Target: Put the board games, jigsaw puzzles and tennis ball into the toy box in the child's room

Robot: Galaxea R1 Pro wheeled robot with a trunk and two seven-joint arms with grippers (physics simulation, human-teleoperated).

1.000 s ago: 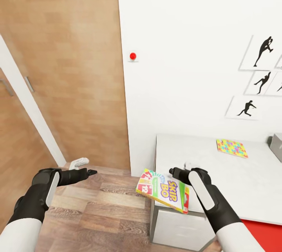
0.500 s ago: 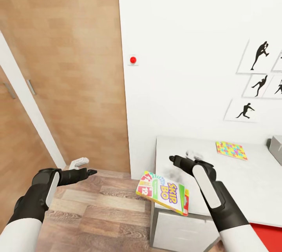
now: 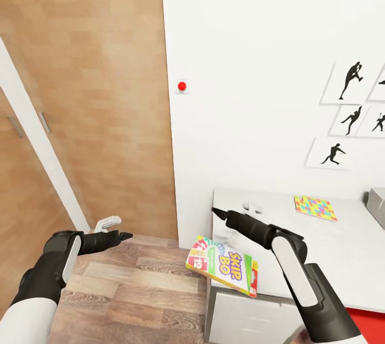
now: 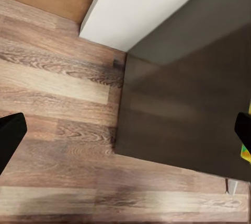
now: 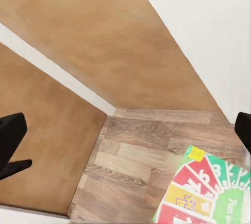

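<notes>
White wall, pale bench (image 3: 342, 258): board game (image 3: 223, 266) overhangs its near corner, puzzle (image 3: 315, 208) lies beyond, toy box (image 3: 377, 199) edge far off, both hands spread, empty.

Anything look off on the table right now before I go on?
Yes: the Skip-Bo board game hangs well over the near left corner of the table, tilted, and may slide off. The right gripper sits above it with jaws open, holding nothing. The jigsaw puzzle lies flat further back.
</notes>
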